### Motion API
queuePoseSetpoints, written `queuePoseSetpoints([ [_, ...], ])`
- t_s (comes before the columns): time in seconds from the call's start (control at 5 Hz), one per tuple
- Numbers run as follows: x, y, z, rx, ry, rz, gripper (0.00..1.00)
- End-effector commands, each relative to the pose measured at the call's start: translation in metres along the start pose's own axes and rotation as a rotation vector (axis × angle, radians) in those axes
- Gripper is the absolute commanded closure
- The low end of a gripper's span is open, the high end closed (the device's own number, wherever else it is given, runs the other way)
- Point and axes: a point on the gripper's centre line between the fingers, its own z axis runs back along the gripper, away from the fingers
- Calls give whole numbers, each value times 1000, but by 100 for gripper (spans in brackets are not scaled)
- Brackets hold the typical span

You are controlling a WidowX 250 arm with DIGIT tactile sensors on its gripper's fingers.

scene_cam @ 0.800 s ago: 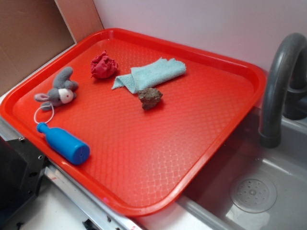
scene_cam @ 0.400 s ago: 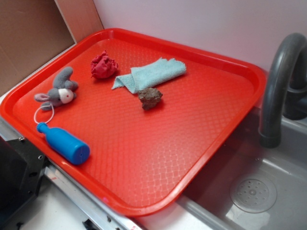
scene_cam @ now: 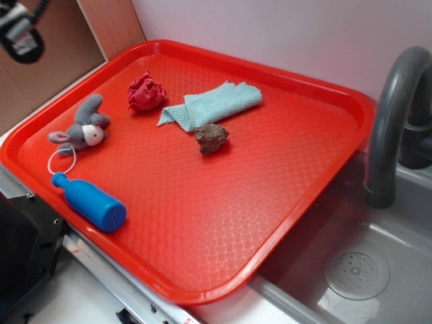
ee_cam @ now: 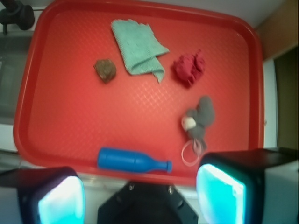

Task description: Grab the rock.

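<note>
Though lumpy, rock (scene_cam: 212,138) (ee_cam: 105,70) without clear axis

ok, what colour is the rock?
The rock is brown-grey with reddish patches; clearest in the exterior view.

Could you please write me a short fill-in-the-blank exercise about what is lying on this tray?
1. The rock lies right beside the light blue ____.
2. The blue bottle lies on its ____ near the tray's front rim.
3. The red cloth ball sits between the cloth and the grey toy ____.
4. The gripper holds ____.

Missing words: cloth; side; mouse; nothing
</note>
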Motion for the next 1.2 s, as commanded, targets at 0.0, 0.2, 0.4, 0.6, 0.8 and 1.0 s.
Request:
queuePoseSetpoints([
  [0.0, 44, -17, -30, 47, -118, -241, 0],
  [0.2, 61, -28, -50, 72, -121, -319, 0],
  [0.4, 73, -40, -72, 99, -129, -373, 0],
  [0.6, 82, -47, -92, 90, -124, -426, 0],
  [0.8, 88, -49, -111, 12, -111, -463, 0],
  [1.0, 91, -48, -127, 35, -83, -468, 0],
])
